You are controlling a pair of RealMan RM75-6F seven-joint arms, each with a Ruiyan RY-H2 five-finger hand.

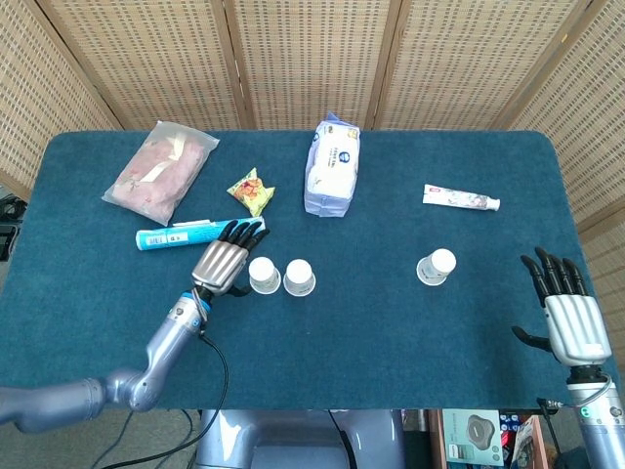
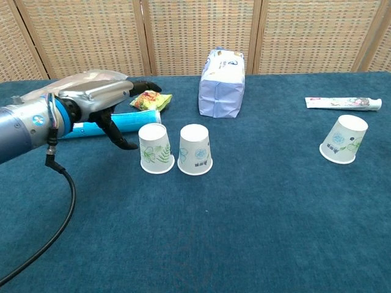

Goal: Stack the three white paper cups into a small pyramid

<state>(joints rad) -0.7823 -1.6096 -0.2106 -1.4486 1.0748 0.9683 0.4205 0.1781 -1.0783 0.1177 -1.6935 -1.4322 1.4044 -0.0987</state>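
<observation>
Two white paper cups stand upside down side by side: the left cup (image 1: 263,276) (image 2: 155,149) and the middle cup (image 1: 299,277) (image 2: 195,149), nearly touching. The third cup (image 1: 436,266) (image 2: 344,139) stands upside down too, far to the right. My left hand (image 1: 223,261) (image 2: 99,102) is just left of the left cup, fingers spread and holding nothing. Near the table's front right corner my right hand (image 1: 563,308) is raised with fingers apart and empty; the chest view does not show it.
A blue tube (image 1: 195,234) (image 2: 101,124) lies behind my left hand. A snack packet (image 1: 251,191), a pink bag (image 1: 161,169), a white tissue pack (image 1: 332,166) (image 2: 222,83) and a toothpaste tube (image 1: 461,198) (image 2: 342,103) lie further back.
</observation>
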